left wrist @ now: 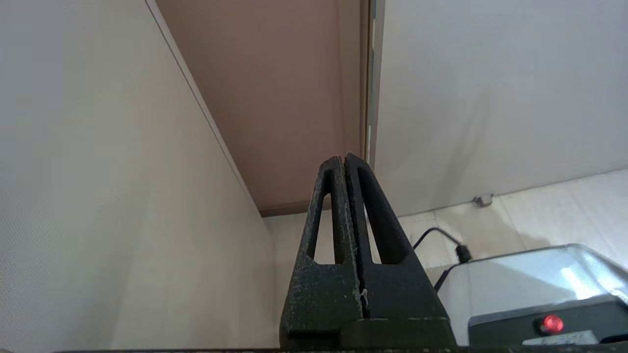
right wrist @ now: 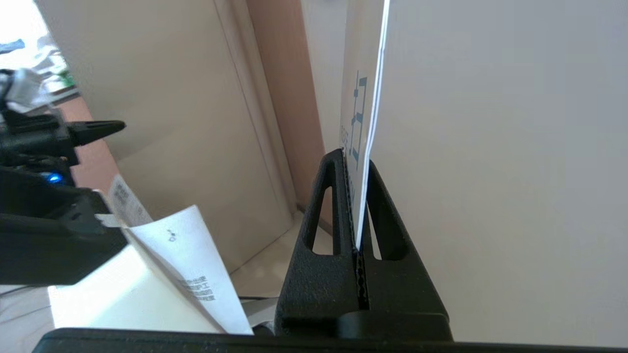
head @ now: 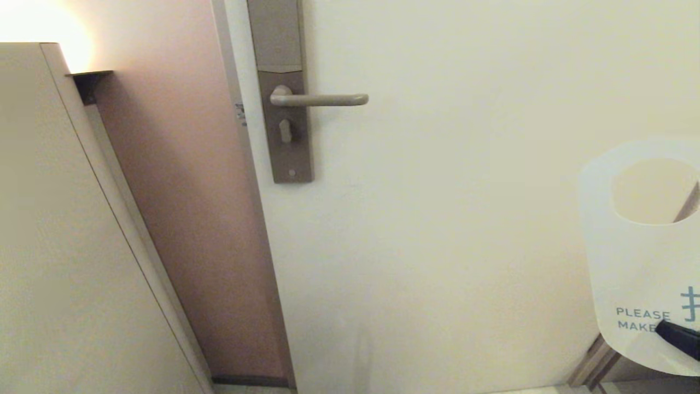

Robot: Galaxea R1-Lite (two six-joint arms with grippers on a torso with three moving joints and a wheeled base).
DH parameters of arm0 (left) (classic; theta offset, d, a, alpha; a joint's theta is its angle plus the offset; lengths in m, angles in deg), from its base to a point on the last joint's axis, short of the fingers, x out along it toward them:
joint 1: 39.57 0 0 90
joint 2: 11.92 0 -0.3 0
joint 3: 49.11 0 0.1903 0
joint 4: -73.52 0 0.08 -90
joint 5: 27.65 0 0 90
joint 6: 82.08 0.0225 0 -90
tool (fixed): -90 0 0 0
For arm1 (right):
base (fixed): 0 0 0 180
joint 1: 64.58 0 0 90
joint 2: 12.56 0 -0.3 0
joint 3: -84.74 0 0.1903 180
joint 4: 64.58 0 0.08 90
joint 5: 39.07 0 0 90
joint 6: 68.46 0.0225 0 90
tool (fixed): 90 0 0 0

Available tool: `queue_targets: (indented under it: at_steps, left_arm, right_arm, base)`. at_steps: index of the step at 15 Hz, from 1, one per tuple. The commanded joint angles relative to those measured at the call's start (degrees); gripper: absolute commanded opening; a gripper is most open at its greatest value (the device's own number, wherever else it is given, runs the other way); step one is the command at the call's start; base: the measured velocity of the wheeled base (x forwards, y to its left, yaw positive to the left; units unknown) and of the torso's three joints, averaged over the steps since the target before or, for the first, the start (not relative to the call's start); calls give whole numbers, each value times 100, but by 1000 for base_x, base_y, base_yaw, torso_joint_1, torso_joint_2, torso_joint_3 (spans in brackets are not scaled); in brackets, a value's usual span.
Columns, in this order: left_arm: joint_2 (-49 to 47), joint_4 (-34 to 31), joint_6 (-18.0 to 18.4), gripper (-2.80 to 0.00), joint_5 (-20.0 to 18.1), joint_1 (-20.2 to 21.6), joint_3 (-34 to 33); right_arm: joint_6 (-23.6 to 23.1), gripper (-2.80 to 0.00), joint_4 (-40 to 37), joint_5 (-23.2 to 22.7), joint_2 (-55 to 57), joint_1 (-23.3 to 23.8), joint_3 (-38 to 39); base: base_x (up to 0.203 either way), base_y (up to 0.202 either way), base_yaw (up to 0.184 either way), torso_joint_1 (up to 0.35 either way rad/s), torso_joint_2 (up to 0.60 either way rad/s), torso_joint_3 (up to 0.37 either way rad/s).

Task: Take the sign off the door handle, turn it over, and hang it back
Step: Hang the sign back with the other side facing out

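Head view: door handle [head: 320,99] bare, level, jutting rightward from tall grey-brown plate [head: 284,93] with keyhole, on pale door [head: 465,164]. Sign [head: 637,257] off the handle, well apart from it, low at the right edge of the view, white face toward the camera, hole uppermost, words "PLEASE MAKE" partly readable. Right gripper [head: 678,335] showing only as a dark tip over the sign's lower part. Left arm out of this view. Pinkish wall panel [head: 180,191] left of the door, cream cabinet [head: 65,246] further left, lamp glow [head: 44,27] in the upper corner.

Left wrist view: left gripper [left wrist: 344,162] with fingers [left wrist: 333,220] pressed together, nothing between them, pointing toward the corner where cabinet, pinkish panel and door meet. Pale floor [left wrist: 539,206] beyond, black cable [left wrist: 441,240] and grey robot base with a red light [left wrist: 552,323] near it.

Right wrist view: right gripper [right wrist: 355,159] with fingers [right wrist: 387,215] clamped on the sign's [right wrist: 360,98] bottom edge, card seen edge-on, standing upright out of the grip, blue print on the face turned toward the cabinet. Door close behind the card. Printed white paper label [right wrist: 191,269] and dark robot parts [right wrist: 44,147] off to the side.
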Motion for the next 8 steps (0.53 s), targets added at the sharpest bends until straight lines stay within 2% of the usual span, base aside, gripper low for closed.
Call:
queue_targets:
  at_steps: [1,5,8]
  left_arm:
    - [153,10,-10,-280,-2,133,1]
    - [1527,-3,22,-280,-84,346,13]
    - [1607,26,-5,-280,-62,373,0]
  right_arm:
    - [2,-280,12,5,-6,-4,30]
    - [2,-280,12,5,3,-4,86]
    - [2,-280,12,12,3,-4,92]
  base:
    - [0,0,0,0,0,0]
    - [0,0,0,0,0,0]
    - [0,0,0,0,0,0]
